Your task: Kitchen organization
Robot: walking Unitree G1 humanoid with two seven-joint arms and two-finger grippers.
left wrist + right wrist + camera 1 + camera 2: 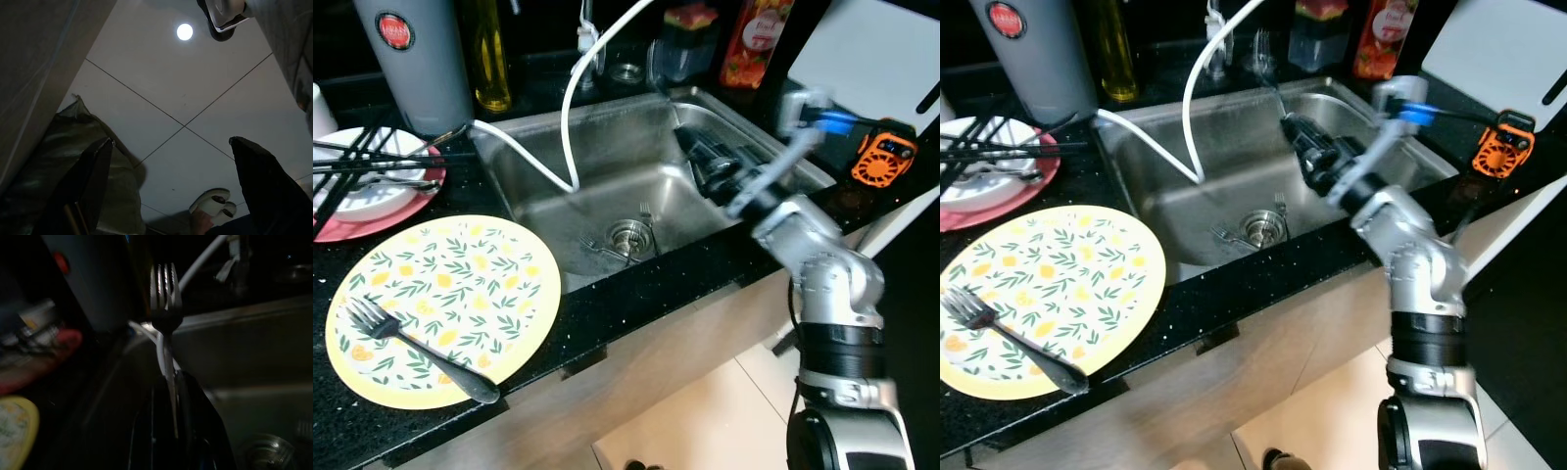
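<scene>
Reaching over the steel sink (1175,166) at the centre of the frame, the right pincer (1295,132) is closed on a fork (165,308), tines up, its handle clamped between the black fingers (195,421). More cutlery lies by the drain (1259,227) on the sink floor. At lower left on the black counter (636,294) sits a yellow leaf-patterned plate (460,284) with a second fork (416,348) lying across it. Above it, at upper left, a red plate (406,201) carries black chopsticks (362,157). A white hose (570,117) hangs into the sink. The left pincer (171,188) hangs over a tiled floor (195,88), its fingers spread apart and empty.
</scene>
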